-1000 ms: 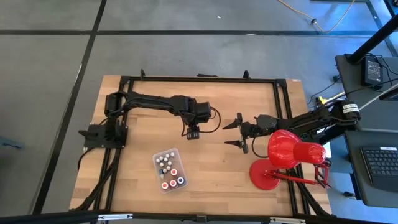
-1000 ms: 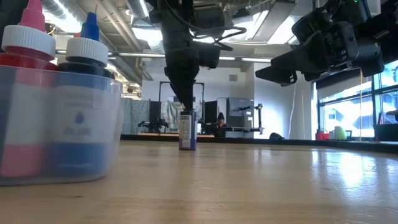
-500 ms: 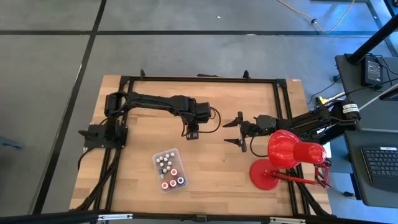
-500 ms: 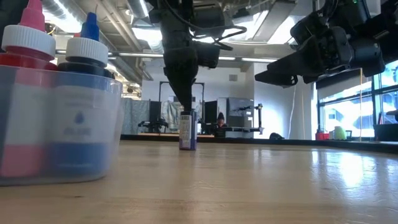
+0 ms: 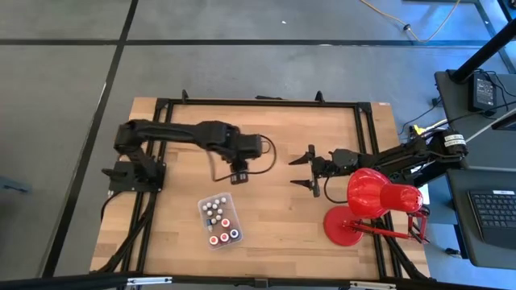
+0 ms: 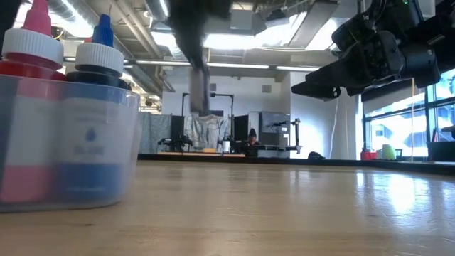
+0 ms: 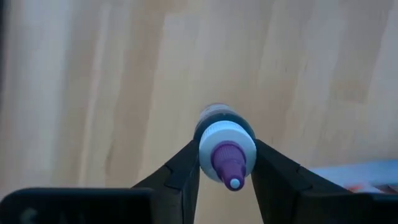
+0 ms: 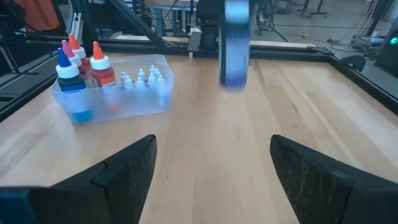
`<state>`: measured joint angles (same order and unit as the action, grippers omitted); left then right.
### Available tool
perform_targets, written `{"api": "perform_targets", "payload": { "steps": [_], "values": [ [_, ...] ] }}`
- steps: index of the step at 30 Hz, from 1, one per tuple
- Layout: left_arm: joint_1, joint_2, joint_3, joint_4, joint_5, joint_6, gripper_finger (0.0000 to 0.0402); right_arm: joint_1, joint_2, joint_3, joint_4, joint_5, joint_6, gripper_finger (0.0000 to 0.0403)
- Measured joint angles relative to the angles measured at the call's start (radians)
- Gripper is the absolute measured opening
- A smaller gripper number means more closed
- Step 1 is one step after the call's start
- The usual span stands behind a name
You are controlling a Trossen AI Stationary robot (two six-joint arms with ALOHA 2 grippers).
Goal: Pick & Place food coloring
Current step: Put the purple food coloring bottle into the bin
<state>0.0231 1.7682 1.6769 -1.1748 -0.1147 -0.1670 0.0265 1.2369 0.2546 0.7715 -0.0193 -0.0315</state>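
Left gripper (image 5: 237, 176) was closed around a purple-tipped food coloring bottle (image 7: 226, 148), pinched just below its white cap, and held it clear of the counter (image 5: 274, 217) a short way from the clear plastic tray (image 5: 203, 221). In the right wrist view the bottle (image 8: 235, 43) hung in the air above the wood, blurred, so it was probably in motion. The tray held the other dropper bottles: small white-capped ones plus red-capped (image 8: 101, 67) and blue-capped (image 8: 67, 71) ones. Right gripper (image 5: 305, 171) hovered over the middle of the counter, fingers spread wide and empty, near the big red desk lamp (image 5: 372, 200). Judgement: transport phase, bottle not yet placed. Risks: the grip sat high on a narrow neck, so the bottle could swing or pivot between the fingers during a fast move and slip out; if lowered off-centre it could strike the tray wall or knock the crowded bottles already inside; released tilted, it would likely topple, being tall and slim. The right arm was close to the carrying path, so contact between the arms could not be ruled out. Surface: pale butcher-block wood, smooth, bordered by a black metal frame (image 5: 266, 102), lightly glossy in the low view. Room: grey floor with dark seams, open workshop with other rigs and bright ceiling lights behind.
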Motion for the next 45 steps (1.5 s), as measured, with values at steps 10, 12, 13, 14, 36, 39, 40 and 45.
{"api": "perform_targets", "payload": {
  "steps": [10, 12, 13, 14, 36, 39, 40, 45],
  "values": [
    [-0.267, -0.219, 0.026, -0.212, -0.046, -0.508, 0.0115, 0.0, 0.0, 0.0, 0.001, 0.0, 0.005, 0.0317],
    [-0.34, -0.223, 0.026, -0.233, -0.076, -0.595, 0.0115, 0.0, 0.0, 0.0, 0.001, 0.0, 0.004, 0.0317],
    [-0.377, -0.22, 0.026, -0.238, -0.086, -0.636, 0.0115, 0.0, 0.0, 0.0, 0.002, 0.0, 0.004, 0.0317],
    [-0.411, -0.216, 0.026, -0.244, -0.096, -0.676, 0.0115, 0.0, 0.0, 0.0, 0.002, 0.0, 0.004, 0.0317],
    [-0.669, 0.044, 0.025, -0.197, -0.072, -0.946, 0.0121, 0.0, 0.0, 0.02, 0.04, 0.0, 0.027, 0.0317],
    [-0.658, 0.065, 0.025, -0.173, -0.074, -0.917, 0.0119, 0.0, 0.0, 0.02, 0.04, 0.0, 0.027, 0.0316],
    [-0.653, 0.068, 0.025, -0.163, -0.074, -0.907, 0.0118, 0.0, 0.0, 0.02, 0.039, 0.0, 0.027, 0.0317],
    [-0.625, 0.091, 0.025, -0.108, -0.063, -0.858, 0.012, 0.0, 0.0, 0.02, 0.037, 0.0, 0.027, 0.0317]
  ]
}}
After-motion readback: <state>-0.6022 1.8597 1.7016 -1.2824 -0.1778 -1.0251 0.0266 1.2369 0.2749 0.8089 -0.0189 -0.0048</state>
